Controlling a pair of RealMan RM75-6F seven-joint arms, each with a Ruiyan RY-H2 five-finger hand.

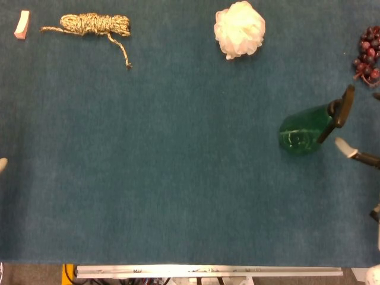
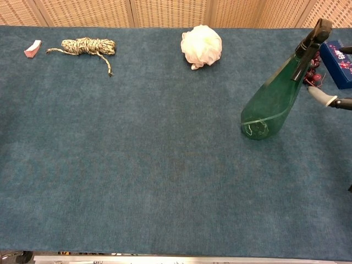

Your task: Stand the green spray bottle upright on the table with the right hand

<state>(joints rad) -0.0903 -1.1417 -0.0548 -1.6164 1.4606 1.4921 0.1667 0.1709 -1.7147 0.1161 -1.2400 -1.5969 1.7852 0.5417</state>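
Note:
The green spray bottle [image 1: 306, 127] [image 2: 272, 102] stands upright on the blue table cloth at the right, its black spray head [image 2: 314, 36] on top. My right hand [image 1: 356, 153] [image 2: 330, 100] is just right of it at the frame edge. It is apart from the bottle, with only spread fingers showing and nothing in them. A pale tip [image 1: 2, 165] at the left edge of the head view may be my left hand; its pose is hidden.
At the back lie a white bath puff [image 1: 239, 29] and, further left, a coiled rope [image 1: 95, 25] and a small pink block [image 1: 22, 24]. A bunch of dark grapes [image 1: 368, 50] and a blue box [image 2: 338, 58] sit at the back right, behind the bottle.

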